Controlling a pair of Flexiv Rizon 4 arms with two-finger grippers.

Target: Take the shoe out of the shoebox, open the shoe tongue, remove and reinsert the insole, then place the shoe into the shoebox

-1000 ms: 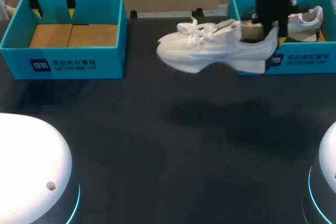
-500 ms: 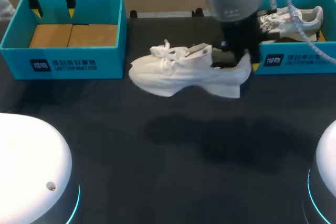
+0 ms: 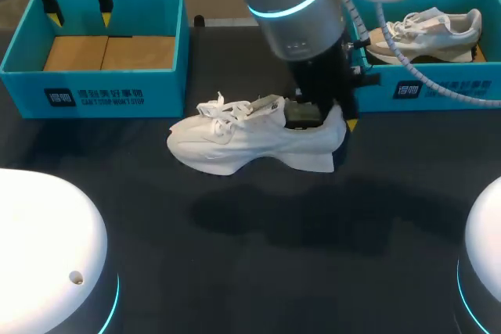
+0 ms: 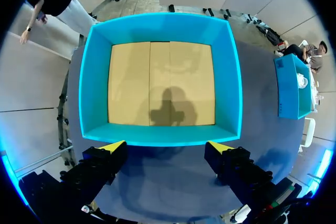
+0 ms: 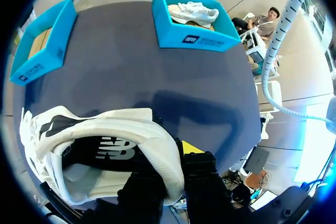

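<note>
Currently right gripper (image 3: pixel 327 119) clamps shoe (image 3: pixel 243 142) by its heel collar, clear of table (image 3: pixel 235 263), toward far edge. Left gripper (image 4: pixel 165 150) spread open over box (image 4: pixel 160 134) at far-left corner.

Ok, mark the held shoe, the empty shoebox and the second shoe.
held shoe (image 3: pixel 235 142): head view, its side near the toe.
empty shoebox (image 3: pixel 102 95): head view, front wall.
second shoe (image 3: pixel 427 37): head view, its side.

Grey right arm (image 3: pixel 293 7) — cyan light ring, black wrist (white ribbed cable (image 5: pixel 284 27)).
</note>
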